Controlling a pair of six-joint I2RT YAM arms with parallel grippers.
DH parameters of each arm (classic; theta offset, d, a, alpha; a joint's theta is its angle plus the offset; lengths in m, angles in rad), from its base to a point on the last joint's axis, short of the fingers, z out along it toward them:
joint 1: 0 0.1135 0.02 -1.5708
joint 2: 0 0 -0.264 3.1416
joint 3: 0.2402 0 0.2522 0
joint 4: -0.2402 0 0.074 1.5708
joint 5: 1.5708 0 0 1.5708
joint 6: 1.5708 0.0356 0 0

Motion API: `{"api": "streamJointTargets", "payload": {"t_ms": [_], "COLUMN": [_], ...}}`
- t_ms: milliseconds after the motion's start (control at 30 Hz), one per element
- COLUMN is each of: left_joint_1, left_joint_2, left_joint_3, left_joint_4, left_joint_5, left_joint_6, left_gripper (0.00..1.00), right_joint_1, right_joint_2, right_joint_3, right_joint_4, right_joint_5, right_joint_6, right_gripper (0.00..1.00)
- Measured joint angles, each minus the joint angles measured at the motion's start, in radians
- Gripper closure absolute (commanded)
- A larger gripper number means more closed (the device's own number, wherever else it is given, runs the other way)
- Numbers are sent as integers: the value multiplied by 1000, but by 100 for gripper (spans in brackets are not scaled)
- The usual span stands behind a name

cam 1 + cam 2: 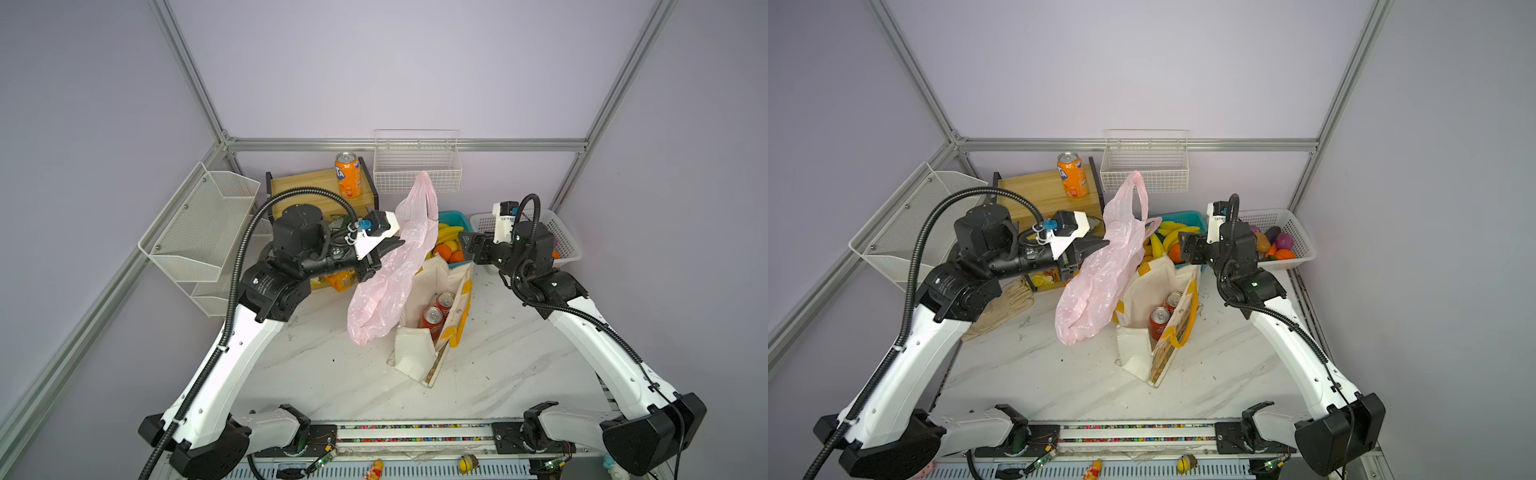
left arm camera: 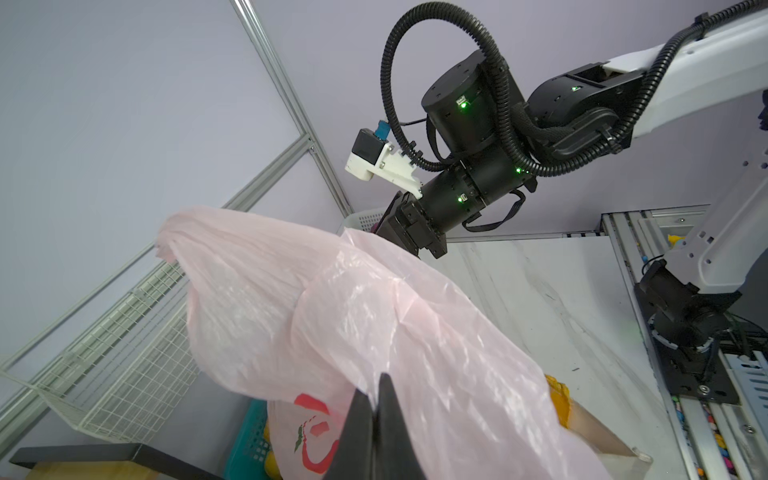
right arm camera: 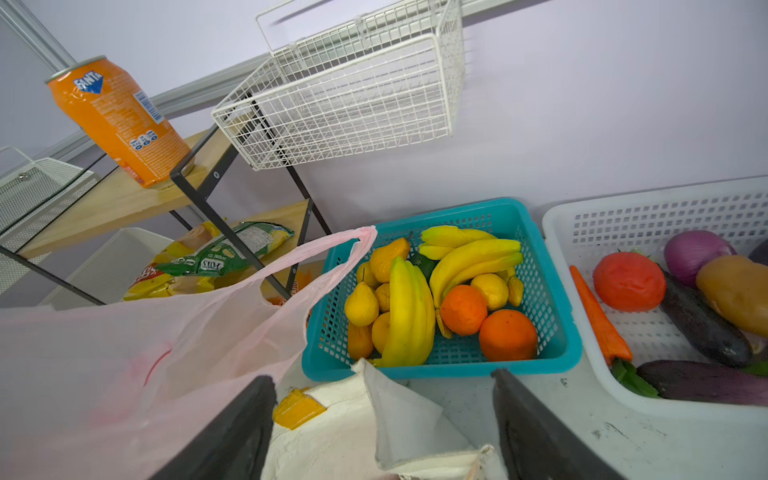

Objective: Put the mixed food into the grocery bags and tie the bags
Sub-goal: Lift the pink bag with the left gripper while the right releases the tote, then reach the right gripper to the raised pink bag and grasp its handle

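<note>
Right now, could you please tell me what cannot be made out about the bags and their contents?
Inside the pink bag: both top views, crumpled film hides any contents.
Bottom of the white tote: only the cola cans' tops show; walls hide the rest.
Fingertips of the right gripper: left wrist view, the pink bag covers them.
The snack packets: top views, the left arm mostly covers them.

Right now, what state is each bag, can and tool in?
left tool, shut on the pink bag.
right tool, open, empty.
pink bag, held up, slack, untied.
canvas tote, standing open, untied.
cola cans, upright inside the tote.
orange soda can, upright on the wooden shelf.
</note>
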Motion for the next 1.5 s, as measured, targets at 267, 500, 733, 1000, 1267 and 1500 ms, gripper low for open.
{"api": "streamJointTargets", "payload": {"t_ms": [267, 500, 733, 1000, 1267, 1500], "left_joint_1": [-2, -2, -2, -2, -2, -2], "left_joint_2": [-263, -177, -171, -171, -178, -178], "left_joint_3": [-396, -397, -408, -447, -494, -495], "left_joint_4": [378, 525, 587, 633, 678, 705], "left_joint_5": [-42, -39, -26, -15, 0, 14], "left_joint_6": [18, 19, 19, 22, 26, 26], "left_gripper": [100, 100, 100, 100, 100, 100], "right_joint_1": [7, 26, 39, 100, 124, 125], "right_joint_2": [-5, -5, 11, 96, 142, 191], "right_joint_3": [-101, -218, -229, -251, -304, -318], "right_joint_4": [128, 304, 445, 548, 689, 774], "right_joint_5": [-344, -534, -566, -566, -555, -528], "right_joint_6": [246, 557, 760, 900, 1001, 1062], "right_gripper": [21, 17, 16, 16, 16, 17]}}
